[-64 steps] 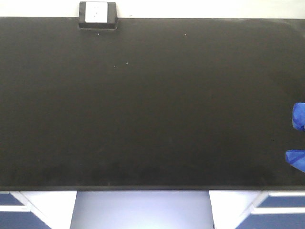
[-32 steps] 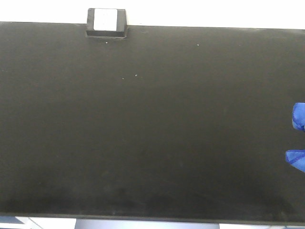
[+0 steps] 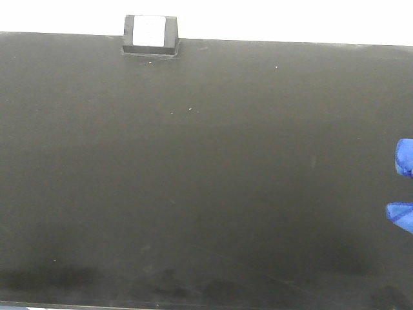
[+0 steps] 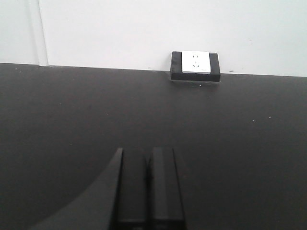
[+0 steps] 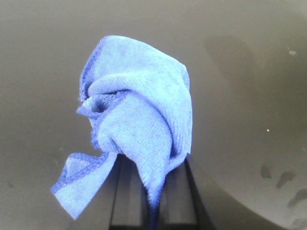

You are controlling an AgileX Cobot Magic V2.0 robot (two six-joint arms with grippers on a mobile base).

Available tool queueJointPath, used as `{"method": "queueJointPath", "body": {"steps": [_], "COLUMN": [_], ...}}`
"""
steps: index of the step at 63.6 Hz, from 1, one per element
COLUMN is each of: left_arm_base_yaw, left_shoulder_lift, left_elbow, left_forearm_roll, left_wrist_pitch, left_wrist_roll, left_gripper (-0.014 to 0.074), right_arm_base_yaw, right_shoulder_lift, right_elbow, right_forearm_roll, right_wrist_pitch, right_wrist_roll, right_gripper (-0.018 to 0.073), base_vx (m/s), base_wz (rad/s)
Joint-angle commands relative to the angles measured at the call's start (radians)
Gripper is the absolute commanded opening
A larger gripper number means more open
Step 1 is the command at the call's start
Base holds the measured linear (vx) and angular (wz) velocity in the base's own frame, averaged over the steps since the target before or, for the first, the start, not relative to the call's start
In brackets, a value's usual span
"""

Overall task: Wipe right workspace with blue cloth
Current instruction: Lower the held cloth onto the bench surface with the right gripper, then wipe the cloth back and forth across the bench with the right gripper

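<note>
My right gripper (image 5: 152,191) is shut on the blue cloth (image 5: 136,120), which bunches up in front of the jaws above the black tabletop (image 5: 43,72). In the front view two blue bits of the cloth (image 3: 405,157) show at the right edge of the black table (image 3: 206,181); the grippers themselves do not show there. My left gripper (image 4: 148,184) is shut and empty, its fingers pressed together, well above the black table (image 4: 57,120) and pointing at the back wall.
A white wall socket in a black housing (image 3: 150,35) sits at the table's back edge, left of centre; it also shows in the left wrist view (image 4: 195,64). Faint smudges mark the tabletop (image 5: 278,177) by the right gripper. A white wall (image 4: 144,28) runs behind.
The front view has shifted forward: the socket has slid down and right, and the table's front edge has slid to the very bottom of the frame and the blue cabinets are almost all out of view. The blue cloth stays at the right edge.
</note>
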Motion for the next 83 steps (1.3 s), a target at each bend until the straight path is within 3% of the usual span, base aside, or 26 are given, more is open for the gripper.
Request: {"method": "queueJointPath", "body": {"steps": [1,25,45,62,68,73,83], "left_arm_base_yaw": [0.005,0.005,0.005,0.005,0.005,0.005,0.005], "left_shoulder_lift": [-0.015,-0.015,-0.015,-0.015,-0.015,-0.015,-0.015], "left_elbow": [0.031,0.031,0.031,0.031,0.031,0.031,0.031], "left_forearm_roll": [0.001,0.001,0.001,0.001,0.001,0.001,0.001], "left_wrist_pitch": [-0.080,-0.080,-0.080,-0.080,-0.080,-0.080,-0.080], "left_wrist_roll": [-0.008,-0.008,-0.008,-0.008,-0.008,-0.008,-0.008], "left_gripper": [-0.0006,-0.0006,-0.0006,-0.0006,-0.0006,-0.0006,-0.0006], "right_arm_base_yaw": [0.002,0.001,0.001,0.007,0.059,0.145,0.384], "right_shoulder_lift": [0.013,0.200,0.559,0.817,0.886,0.930,0.980], "right_elbow": [-0.030,-0.030,-0.030,-0.030,-0.030,-0.030,-0.034], "right_forearm_roll": [-0.002,-0.005,-0.003,0.142,0.172,0.187,0.246], "right_wrist_pitch": [-0.111,-0.249,-0.450,-0.653,-0.656,-0.695,-0.836], "right_wrist_roll": [-0.004,-0.004,0.017,0.023,0.022,0.025,0.077], "right_gripper": [-0.0001,-0.0001,0.0000,0.0000,0.0002,0.0004,0.0014], "base_vx": [0.00,0.00,0.00,0.00,0.00,0.00,0.00], "base_wz": [0.00,0.00,0.00,0.00,0.00,0.00,0.00]}}
